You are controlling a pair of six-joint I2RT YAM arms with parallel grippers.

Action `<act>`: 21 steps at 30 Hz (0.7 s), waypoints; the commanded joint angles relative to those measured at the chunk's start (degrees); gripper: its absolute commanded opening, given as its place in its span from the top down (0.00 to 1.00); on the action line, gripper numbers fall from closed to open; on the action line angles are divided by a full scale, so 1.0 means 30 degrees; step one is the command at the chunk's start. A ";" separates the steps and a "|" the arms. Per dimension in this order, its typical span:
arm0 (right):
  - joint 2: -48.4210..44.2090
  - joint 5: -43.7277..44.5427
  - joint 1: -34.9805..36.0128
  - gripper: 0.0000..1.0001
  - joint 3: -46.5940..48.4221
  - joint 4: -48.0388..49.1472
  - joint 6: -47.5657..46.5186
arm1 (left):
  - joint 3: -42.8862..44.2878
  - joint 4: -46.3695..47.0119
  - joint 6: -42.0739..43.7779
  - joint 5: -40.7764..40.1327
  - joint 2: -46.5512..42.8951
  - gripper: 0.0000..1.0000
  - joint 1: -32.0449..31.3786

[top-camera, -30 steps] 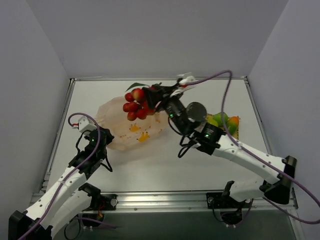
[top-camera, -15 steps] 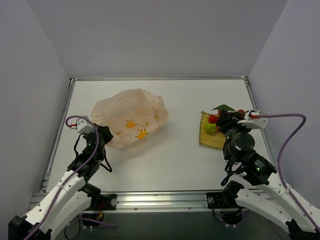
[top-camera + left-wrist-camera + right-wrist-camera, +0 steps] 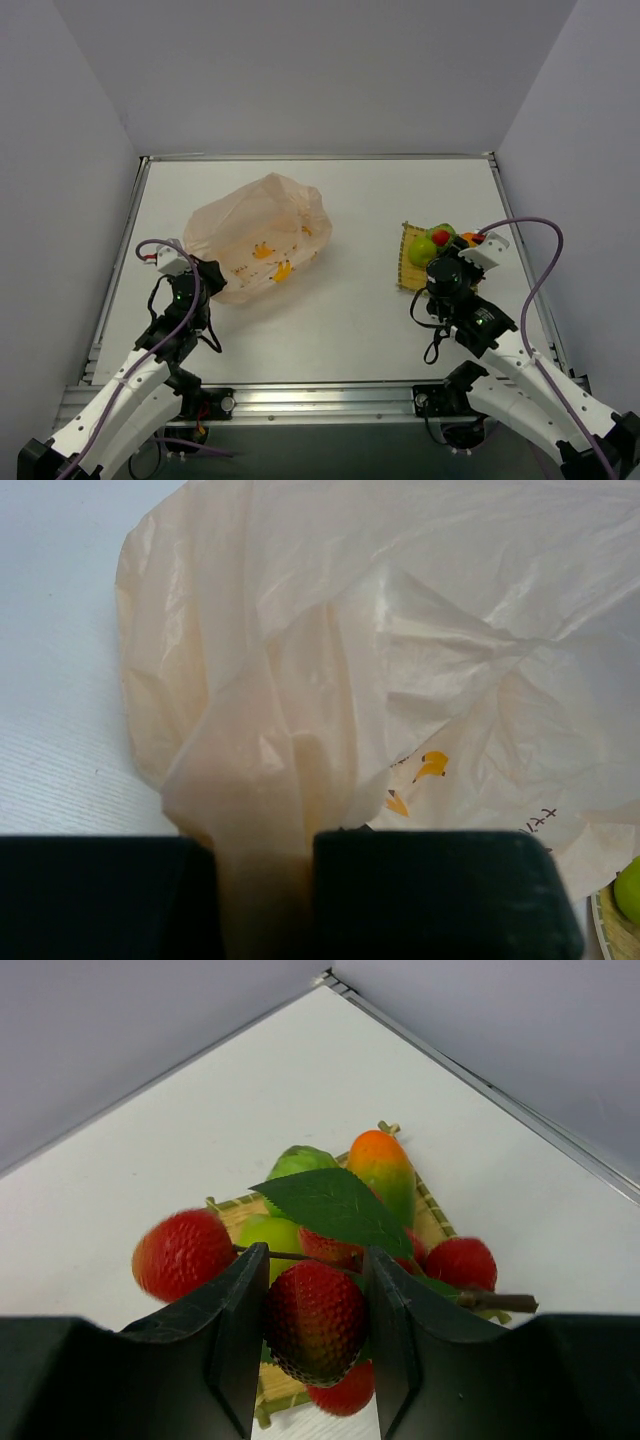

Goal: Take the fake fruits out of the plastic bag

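Two grips: left jaws pinch the plastic bag [image 3: 400, 630], its lettering [image 3: 545, 815] unreadable; right jaws clamp the red fruit cluster [image 3: 310, 1315].

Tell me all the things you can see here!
plastic bag: one, pale peach with orange marks, left half of the table
woven mat: one, yellow, right side
round fruits: two, light green, on the mat
oval fruit: one, green and orange, on the mat
red fruit cluster: one, red with a green leaf, over the mat
table: one, white
left pincer: one, black, pinching the bag's edge
right pincer: one, black, gripping the red fruit cluster
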 commanded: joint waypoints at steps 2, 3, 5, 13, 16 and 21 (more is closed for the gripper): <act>0.0522 -0.0621 -0.1380 1.00 -0.0340 0.0602 0.0767 | 0.0269 0.0894 0.0408 0.0143 -0.0014 0.98 0.0108; 0.0552 -0.0887 -0.1586 1.00 -0.0486 0.0777 0.0620 | 0.0298 0.0894 0.0408 0.0143 -0.0014 0.98 0.0136; 0.0610 -0.1589 -0.2228 1.00 -0.0604 0.1217 0.0385 | 0.0298 0.0923 0.0437 0.0143 -0.0014 0.98 0.0137; 0.1986 -0.4433 -0.4457 1.00 -0.1189 0.2913 -0.0113 | 0.0269 0.0835 0.0437 0.0085 -0.0043 0.98 0.0137; 0.2397 -0.5136 -0.5014 1.00 -0.1220 0.3500 -0.0465 | 0.0211 0.0864 0.0437 0.0026 -0.0014 0.98 0.0195; 0.3334 -0.6074 -0.5979 1.00 -0.1278 0.3912 -0.0641 | 0.0210 0.0865 0.0378 0.0055 0.0075 0.98 0.0224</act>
